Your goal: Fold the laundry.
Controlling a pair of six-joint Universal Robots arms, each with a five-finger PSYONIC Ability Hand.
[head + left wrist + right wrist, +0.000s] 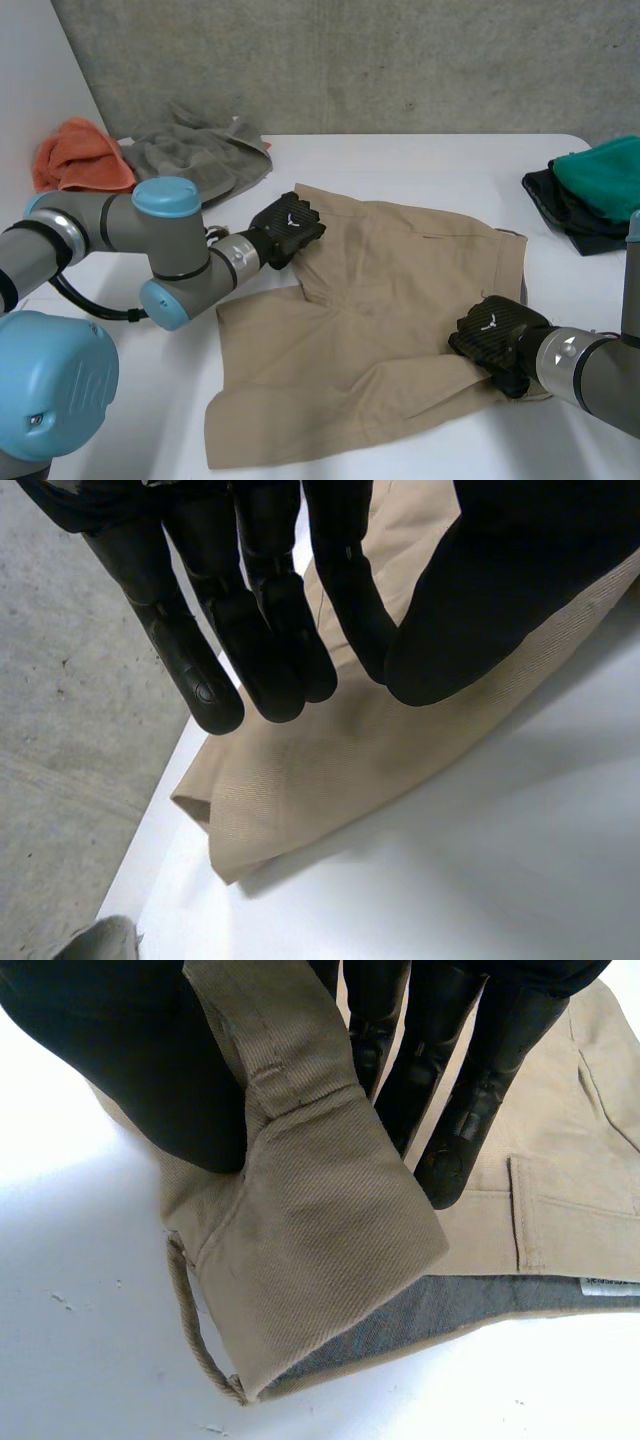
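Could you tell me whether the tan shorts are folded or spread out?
Spread out: the shorts lie flat on the table, both legs showing; the right hand pinches up one waistband corner.

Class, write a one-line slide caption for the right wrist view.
Right hand pinching the waistband corner of the tan shorts between thumb and fingers, over the white table.
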